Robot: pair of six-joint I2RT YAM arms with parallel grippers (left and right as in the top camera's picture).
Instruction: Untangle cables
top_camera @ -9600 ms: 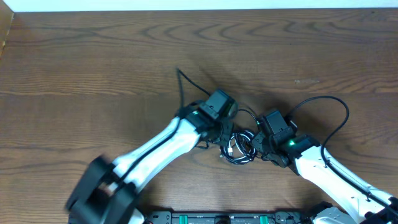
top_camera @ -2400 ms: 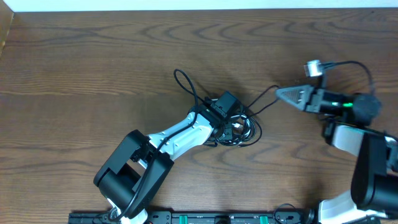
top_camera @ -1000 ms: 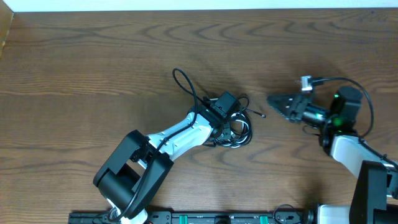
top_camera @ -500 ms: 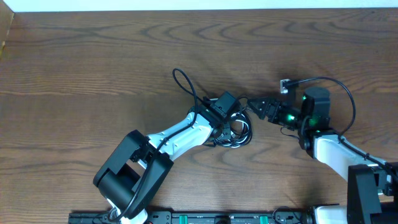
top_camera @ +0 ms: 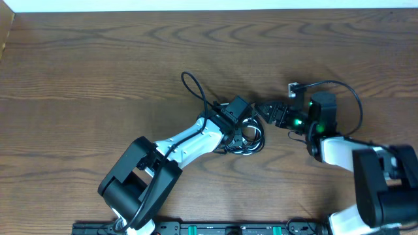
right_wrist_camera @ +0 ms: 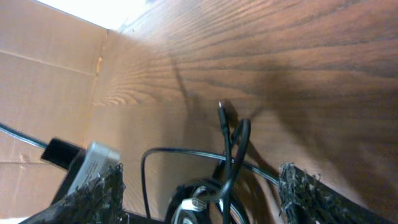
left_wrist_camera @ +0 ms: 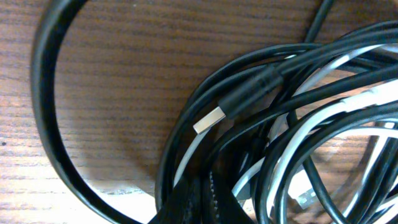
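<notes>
The cables [top_camera: 251, 139] lie as a tangled bundle of thin black and white strands at mid-table, and a loop of my left arm's own black wire [top_camera: 191, 83] reaches out to the upper left. My left gripper [top_camera: 240, 129] is down in the bundle. In the left wrist view it [left_wrist_camera: 204, 198] is shut, with black and white strands [left_wrist_camera: 292, 124] running into its tips and a USB plug [left_wrist_camera: 209, 120] lying just beyond. My right gripper [top_camera: 260, 109] points left at the bundle's right edge. In its own view it [right_wrist_camera: 202, 193] is open, and a raised black strand [right_wrist_camera: 231, 149] stands between its fingers [right_wrist_camera: 303, 190] untouched.
A thicker black wire [top_camera: 346, 91] with a small white connector [top_camera: 293, 87] arcs over my right wrist. A cardboard box [right_wrist_camera: 50, 93] stands at the table's left side. The wooden table [top_camera: 98, 65] ends at a pale strip along the far edge.
My right gripper has swung left from the table's right part up to the bundle and has opened a little wider. The left gripper has gone down and shut, and the bundle has stayed put.
</notes>
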